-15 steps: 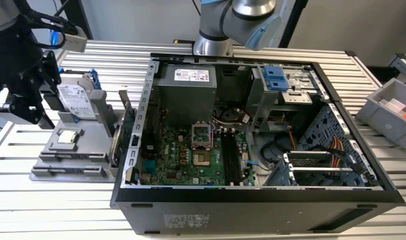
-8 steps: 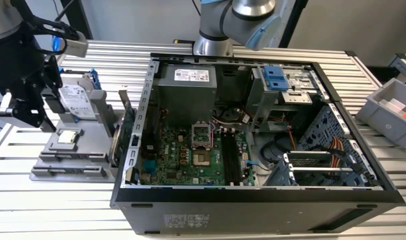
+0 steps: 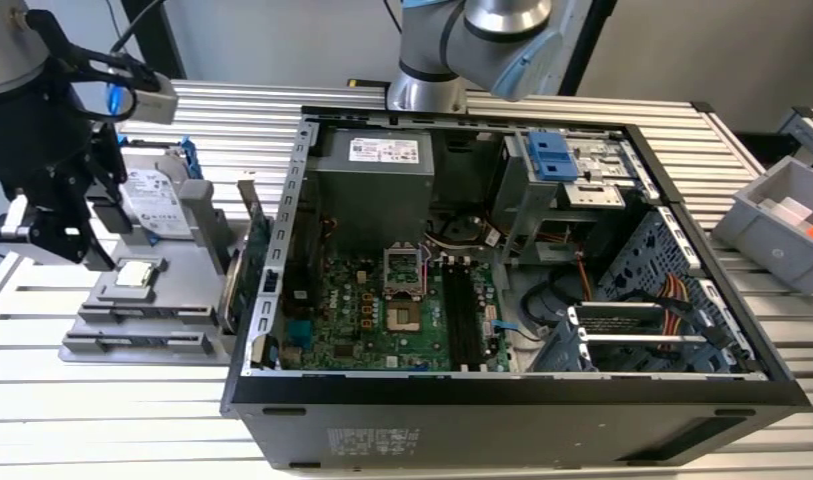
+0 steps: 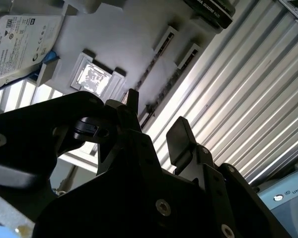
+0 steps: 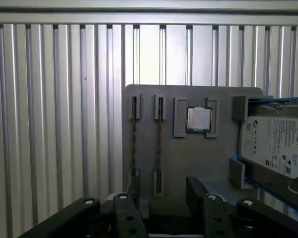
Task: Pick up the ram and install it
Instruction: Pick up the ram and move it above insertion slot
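One black gripper (image 3: pixel 59 250) hangs at the exterior view's left over a grey fixture (image 3: pixel 153 345), which lies on the ribbed metal table (image 3: pixel 113 420) just beside the open computer case (image 3: pixel 513 410); a silver hard drive (image 3: pixel 159 205) and a small square chip (image 3: pixel 138 272) sit on that fixture, and the green motherboard (image 3: pixel 366 310) lies flat inside the case, its black slots (image 3: pixel 466 320) unfilled. In the first wrist view the ram (image 5: pixel 159 136) stands on edge in a fixture groove, with a twin stick (image 5: pixel 134 134) in the groove beside it; the chip (image 5: pixel 198 119) and the hard drive (image 5: pixel 273 146) lie further along the same fixture (image 5: pixel 188 158). The gripper (image 5: pixel 164 191) has its jaws spread and holds nothing, the ram in line with the gap between the fingers (image 5: pixel 196 191); whether they touch it I cannot tell. In the second wrist view the parted gripper (image 4: pixel 156 121) points at the grooves holding the ram (image 4: pixel 161 91) and the twin stick (image 4: pixel 151 67), near the chip (image 4: pixel 92 77) and the hard drive (image 4: pixel 20 34)
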